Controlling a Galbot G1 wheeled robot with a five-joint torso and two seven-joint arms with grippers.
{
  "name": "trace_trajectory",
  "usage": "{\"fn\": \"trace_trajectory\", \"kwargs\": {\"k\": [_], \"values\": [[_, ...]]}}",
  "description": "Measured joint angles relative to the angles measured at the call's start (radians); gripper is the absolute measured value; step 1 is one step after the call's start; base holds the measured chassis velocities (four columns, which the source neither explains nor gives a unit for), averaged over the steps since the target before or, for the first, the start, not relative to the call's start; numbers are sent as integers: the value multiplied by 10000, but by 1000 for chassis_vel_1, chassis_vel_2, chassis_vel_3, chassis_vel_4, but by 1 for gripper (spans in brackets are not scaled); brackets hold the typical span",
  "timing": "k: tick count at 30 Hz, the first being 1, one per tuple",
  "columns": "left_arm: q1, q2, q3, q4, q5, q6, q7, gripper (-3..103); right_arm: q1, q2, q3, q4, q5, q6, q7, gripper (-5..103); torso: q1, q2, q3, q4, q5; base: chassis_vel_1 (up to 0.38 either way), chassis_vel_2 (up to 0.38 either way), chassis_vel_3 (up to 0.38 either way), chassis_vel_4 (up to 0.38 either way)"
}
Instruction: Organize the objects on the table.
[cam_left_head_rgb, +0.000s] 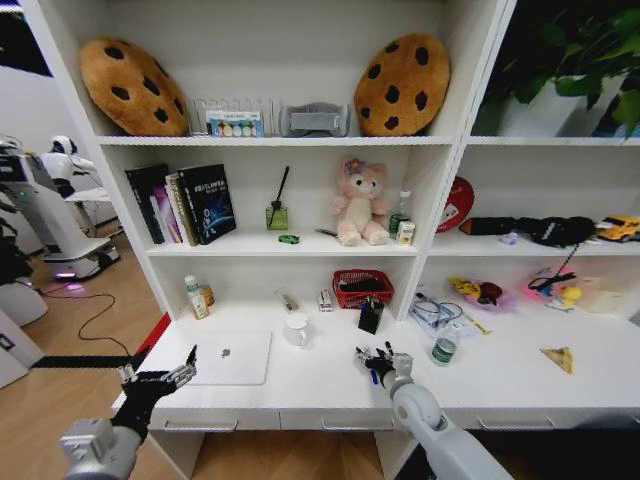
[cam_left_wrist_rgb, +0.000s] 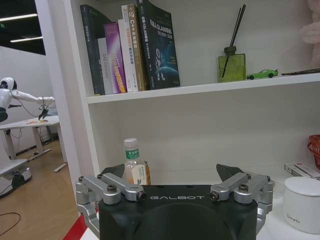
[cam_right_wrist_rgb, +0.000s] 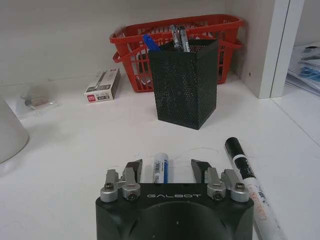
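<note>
The white surface runs under a shelf unit. On its left part lies the closed silver laptop, flat, with a white mug just beside its far right corner. Behind the mug, against the back wall, sits a red basket, and a black mesh pen holder stands in front of it with pens upright inside. A small yellow triangular piece lies well apart on the right. The left gripper hovers off the laptop's left edge, jaws spread and empty. The right gripper is low over the surface near the holder, jaws open on either side of a blue-and-white pen; a black-capped marker lies just beside it.
</note>
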Motion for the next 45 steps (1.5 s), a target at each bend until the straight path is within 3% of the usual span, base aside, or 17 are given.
{"fn": "trace_trajectory", "kwargs": {"k": [5,14,22,24,25,27,28,30,31,32,34,36,38,45], "values": [[0,0,0,0,0,0,0,100,-26,-124,-25,21,63,0,-3,38,0,0,0,1,2,0,0,0,0],[0,0,0,0,0,0,0,100,-101,-255,17,195,292,-62,-10,14,0,-1,1,3,6,0,0,0,0],[0,-1,0,0,0,0,0,100,-222,-349,604,792,238,254,-416,12,1,-3,3,1,4,0,0,0,0],[0,0,0,0,0,0,0,100,-200,-504,932,1095,-227,934,-1207,12,1,-3,3,0,3,0,0,0,0],[0,0,0,0,0,0,0,100,-200,-504,932,1095,-227,934,-1207,12,1,-3,3,0,3,0,0,0,0],[0,0,0,-1,0,0,0,100,31,-665,1276,1086,-1526,2225,-2313,12,1,-3,2,0,2,0,0,0,0],[0,0,0,-1,0,0,0,100,31,-665,1276,1086,-1526,2225,-2313,12,1,-3,2,0,2,0,0,0,0],[-1,0,0,0,0,0,1,100,352,-683,1451,667,-2362,3341,-3021,12,1,-3,2,0,3,0,0,0,0],[0,0,1,-1,0,0,1,100,633,-627,1501,187,-2798,4246,-3414,12,1,-3,2,0,2,0,0,0,0],[0,0,1,-1,0,0,1,100,633,-627,1501,187,-2798,4246,-3414,12,1,-3,2,0,2,0,0,0,0],[0,0,1,0,0,0,1,100,1140,-424,1487,-758,-3339,5430,-3842,12,1,-3,2,0,4,0,0,0,0],[0,-1,0,-1,0,0,0,100,1267,-368,1463,-1001,-3452,5678,-3919,12,2,-3,2,1,2,0,0,0,0],[0,0,1,-1,0,0,1,100,2001,25,1251,-2280,-3899,6872,-4179,12,3,-4,3,3,5,0,0,0,0],[0,0,1,-1,0,0,1,100,2957,660,978,-3767,-3932,7929,-4503,12,4,-4,3,1,0,0,0,0,0]]}}
